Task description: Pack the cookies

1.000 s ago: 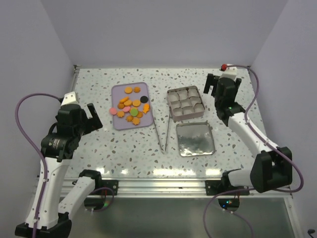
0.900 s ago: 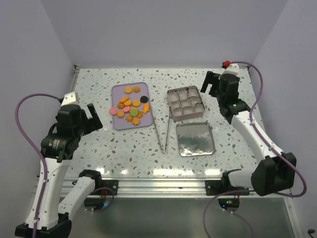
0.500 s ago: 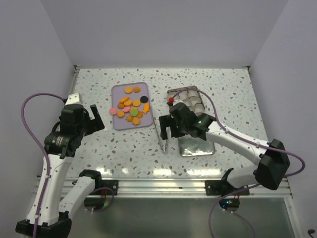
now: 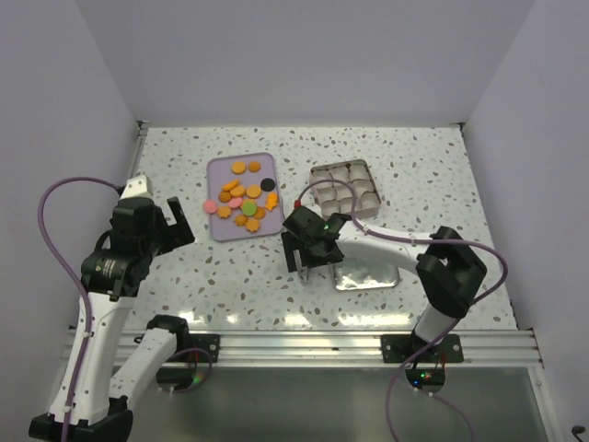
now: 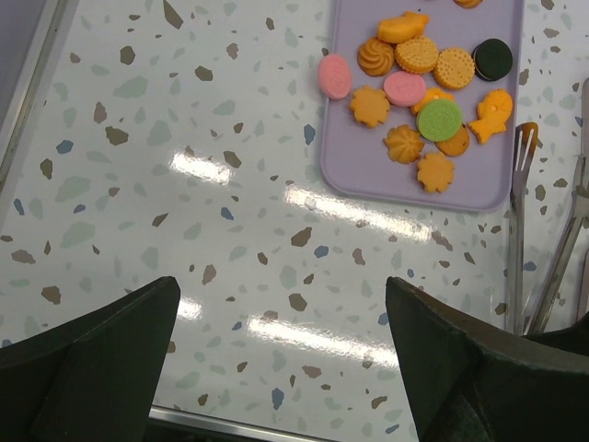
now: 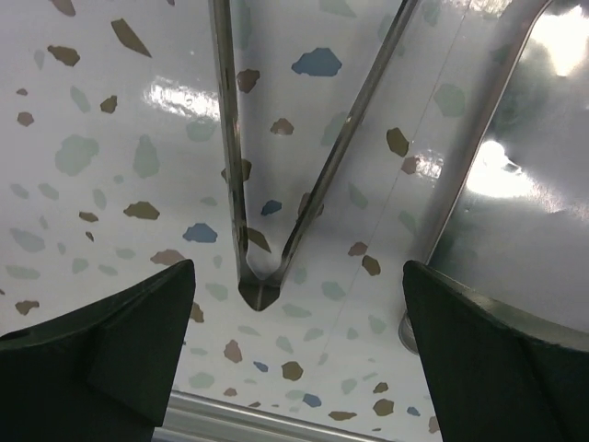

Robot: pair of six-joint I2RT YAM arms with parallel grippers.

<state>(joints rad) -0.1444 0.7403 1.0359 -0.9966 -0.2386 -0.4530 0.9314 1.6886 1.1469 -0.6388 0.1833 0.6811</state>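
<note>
The cookies (image 4: 241, 203) lie in a heap on the lilac tray (image 4: 221, 230): mostly orange discs and flowers, a few pink, one green, one black. The left wrist view has the cookies (image 5: 419, 87) at upper right. My left gripper (image 4: 177, 221) hangs open left of the tray, and between its fingers there is only bare table under the gripper (image 5: 281, 295). My right gripper (image 4: 308, 261) is open and low over the hinge end of the metal tongs (image 4: 293, 238). That hinge (image 6: 258, 287) lies between the fingertips, untouched by either.
A square metal tin (image 4: 345, 187) with compartments stands right of the tray. Its flat lid (image 4: 373, 274) lies nearer, partly under my right arm, with the lid's edge (image 6: 525, 203) beside the tongs. The tongs' tips (image 5: 523, 147) reach up to the tray's right edge (image 5: 497, 189).
My right arm has swung from behind the tin at the far right down to the middle, over the tongs' hinge end. The left arm has barely shifted. Both grippers stayed open.
</note>
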